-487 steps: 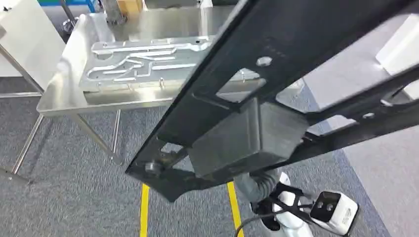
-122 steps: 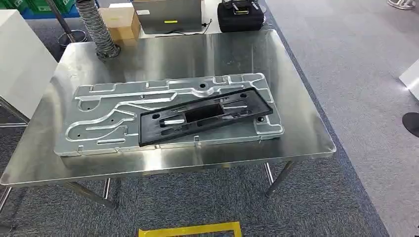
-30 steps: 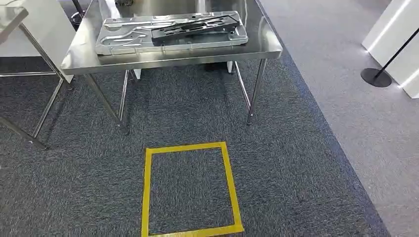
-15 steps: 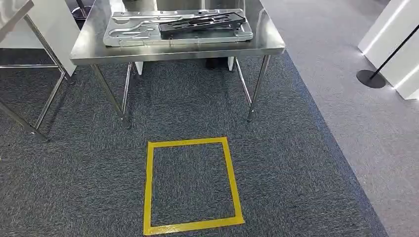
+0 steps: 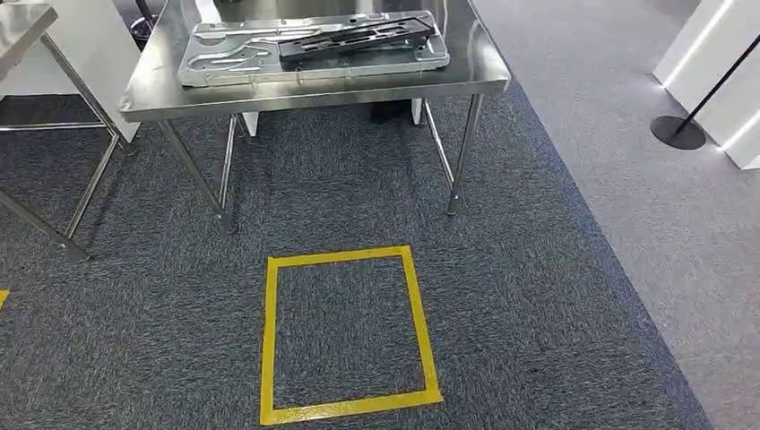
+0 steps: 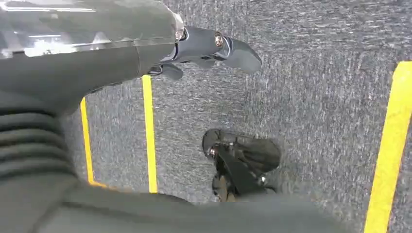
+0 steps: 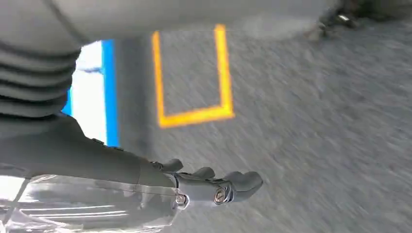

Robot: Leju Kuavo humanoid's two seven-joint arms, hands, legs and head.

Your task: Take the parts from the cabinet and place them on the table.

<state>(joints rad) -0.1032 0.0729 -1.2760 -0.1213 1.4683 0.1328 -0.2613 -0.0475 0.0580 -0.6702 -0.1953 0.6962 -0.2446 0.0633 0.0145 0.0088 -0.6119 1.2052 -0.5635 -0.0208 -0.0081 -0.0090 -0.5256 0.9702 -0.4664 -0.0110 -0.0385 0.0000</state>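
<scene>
Black part (image 5: 354, 38) lies flat on the silver plate (image 5: 215, 61), a little right of the table's (image 5: 314, 90) middle; judged delivered, both resting stable and well in from the near edge. Left hand (image 6: 209, 48) and right hand (image 7: 214, 187) hang over carpet, fingers loosely extended, holding and touching nothing, apparently free for the next fetch

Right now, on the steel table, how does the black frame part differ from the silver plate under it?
The black frame part is dark and matte; the silver plate is shiny bare metal. The black frame part is narrower and shorter, lying on top at a slant, while the silver plate rests flat on the steel table. Both are long, flat parts with cut-outs or channels.
</scene>
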